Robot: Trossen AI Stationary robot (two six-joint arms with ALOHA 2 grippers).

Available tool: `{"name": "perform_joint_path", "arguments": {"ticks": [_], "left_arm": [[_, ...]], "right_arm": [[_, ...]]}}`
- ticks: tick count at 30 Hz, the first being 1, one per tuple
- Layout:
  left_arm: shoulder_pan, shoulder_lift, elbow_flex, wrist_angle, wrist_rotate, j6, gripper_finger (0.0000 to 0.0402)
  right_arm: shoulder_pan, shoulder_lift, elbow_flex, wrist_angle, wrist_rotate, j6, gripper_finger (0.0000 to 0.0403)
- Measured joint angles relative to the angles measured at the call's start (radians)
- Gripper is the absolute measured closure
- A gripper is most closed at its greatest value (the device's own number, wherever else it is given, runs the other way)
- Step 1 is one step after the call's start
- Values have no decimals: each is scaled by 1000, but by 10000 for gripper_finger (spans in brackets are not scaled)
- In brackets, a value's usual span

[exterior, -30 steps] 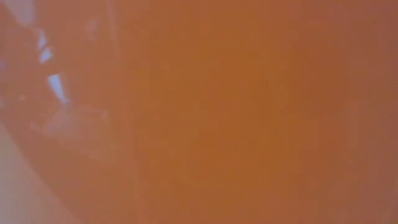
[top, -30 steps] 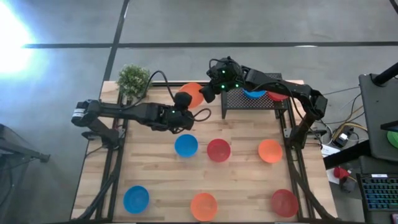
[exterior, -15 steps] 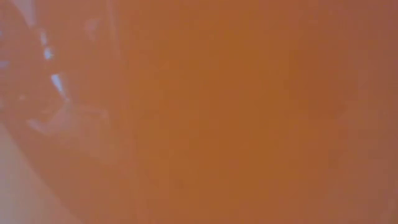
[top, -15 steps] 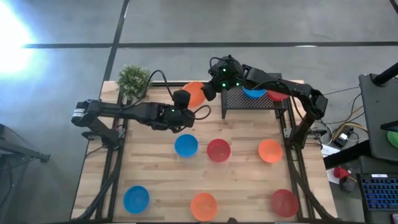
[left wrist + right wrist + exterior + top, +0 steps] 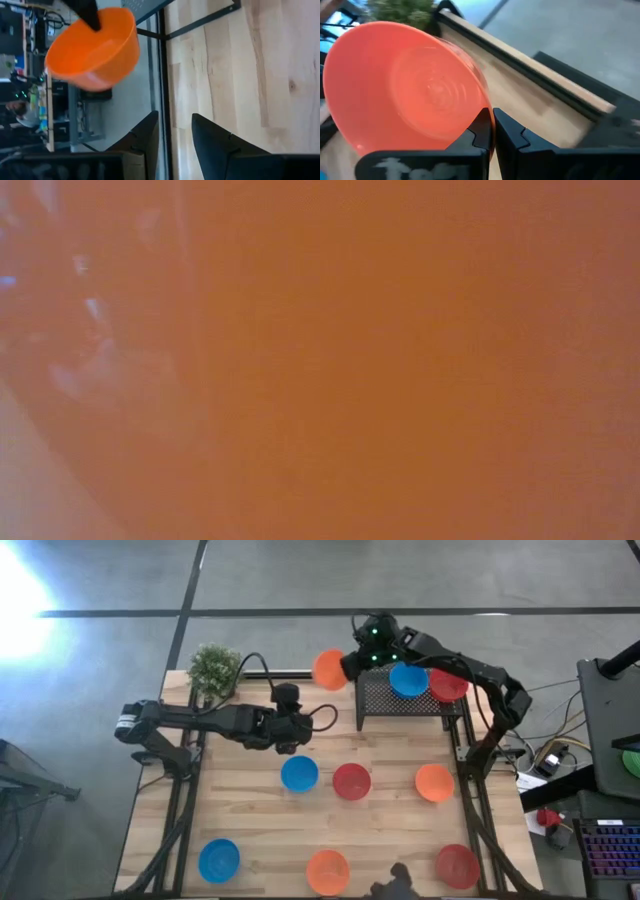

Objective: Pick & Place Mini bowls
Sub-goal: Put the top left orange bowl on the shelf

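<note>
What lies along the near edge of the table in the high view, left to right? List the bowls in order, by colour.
Small round blue plastic bowl → small round orange plastic bowl → small round red plastic bowl.

The middle of the light wooden slatted table (image 5: pixel 250 810) lay open between a blue plastic bowl (image 5: pixel 299 774), a red plastic bowl (image 5: pixel 351 781) and an orange plastic bowl (image 5: pixel 434 782). The black wire-mesh rack (image 5: pixel 405 705) blocked the far right corner, the small green potted plant (image 5: pixel 214 669) the far left. The left arm (image 5: pixel 215 721) stretched across the far half.
</note>
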Motion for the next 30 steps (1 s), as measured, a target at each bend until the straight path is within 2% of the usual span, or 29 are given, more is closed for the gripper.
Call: {"name": "perform_joint_path", "arguments": {"ticks": [5,15,22,30], "left_arm": [[0,0,0,1,0,-74,287],[0,0,0,1,0,-94,287],[1,0,0,2,0,-128,286],[2,0,0,2,0,-132,287]], "right_arm": [[-60,-3,43,-118,-2,-56,393],[-139,-5,153,-437,-4,-275,392],[-153,-5,126,-462,1,-372,392],[-153,-4,124,-518,22,-404,392]]}}
